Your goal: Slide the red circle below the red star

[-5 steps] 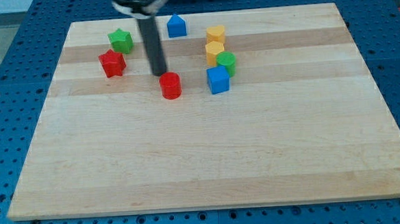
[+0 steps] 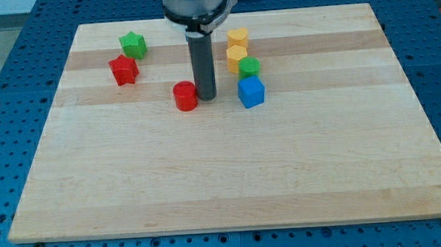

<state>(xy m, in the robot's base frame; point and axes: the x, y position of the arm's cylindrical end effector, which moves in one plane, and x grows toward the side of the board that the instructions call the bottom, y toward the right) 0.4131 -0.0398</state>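
The red circle (image 2: pixel 185 96) lies on the wooden board (image 2: pixel 231 176), right of centre-left in the upper half. The red star (image 2: pixel 124 69) sits up and to the view's left of it. My tip (image 2: pixel 205 98) stands just right of the red circle, touching or nearly touching its right side. The rod rises from there to the arm at the view's top.
A green star (image 2: pixel 133 45) lies above the red star. To the tip's right stand a blue cube (image 2: pixel 251 91), a green block (image 2: pixel 249 67) and two yellow blocks (image 2: pixel 237 57) (image 2: pixel 237 39). The rod hides the blue block seen earlier at the top.
My tip moved from the red circle's upper left to its right side. The red circle shifted slightly left. The blue cube moved slightly right and down.
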